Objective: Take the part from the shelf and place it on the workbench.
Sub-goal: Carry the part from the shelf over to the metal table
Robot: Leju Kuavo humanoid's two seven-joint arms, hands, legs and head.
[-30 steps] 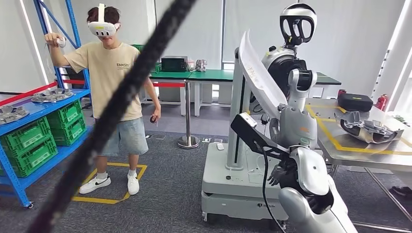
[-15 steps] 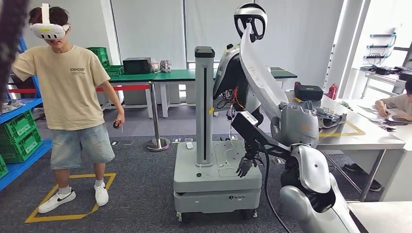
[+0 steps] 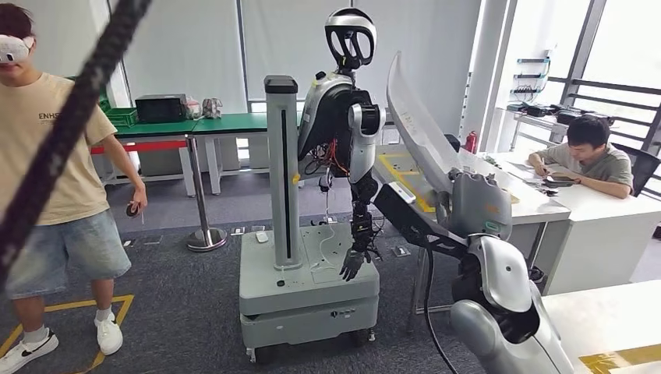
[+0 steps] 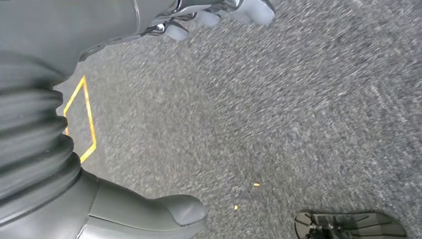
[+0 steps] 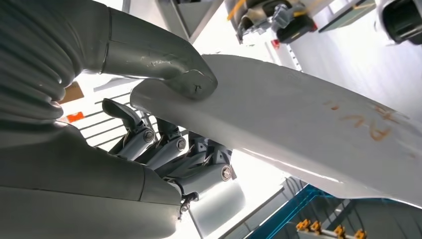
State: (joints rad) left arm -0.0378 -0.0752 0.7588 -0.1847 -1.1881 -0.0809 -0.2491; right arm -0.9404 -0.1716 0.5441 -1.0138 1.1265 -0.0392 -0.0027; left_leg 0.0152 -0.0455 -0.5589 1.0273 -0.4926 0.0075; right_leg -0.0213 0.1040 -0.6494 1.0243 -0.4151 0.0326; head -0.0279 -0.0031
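Observation:
The part [image 3: 417,125] is a long white curved panel that rises up and to the left from my right hand [image 3: 477,204], in the right half of the head view. In the right wrist view the thumb [image 5: 164,64] presses on one face of the part [image 5: 308,114] and the dark fingers [image 5: 174,149] curl under it. A workbench [image 3: 399,167] with yellow tape lines stands behind the part. My left hand [image 4: 124,209] hangs over grey carpet, holding nothing, its thumb apart from the fingers [image 4: 219,15].
Another humanoid robot [image 3: 343,117] hangs on a wheeled grey stand [image 3: 308,288] straight ahead. A person in a headset [image 3: 54,171] stands at the left, another sits at a white desk [image 3: 561,195] on the right. A black cable [image 3: 62,140] crosses the view. A white table [image 3: 608,319] lies at my lower right.
The whole view has swung to the right: the blue shelf has left the picture and the other robot and person have slid left. My right hand still holds the part.

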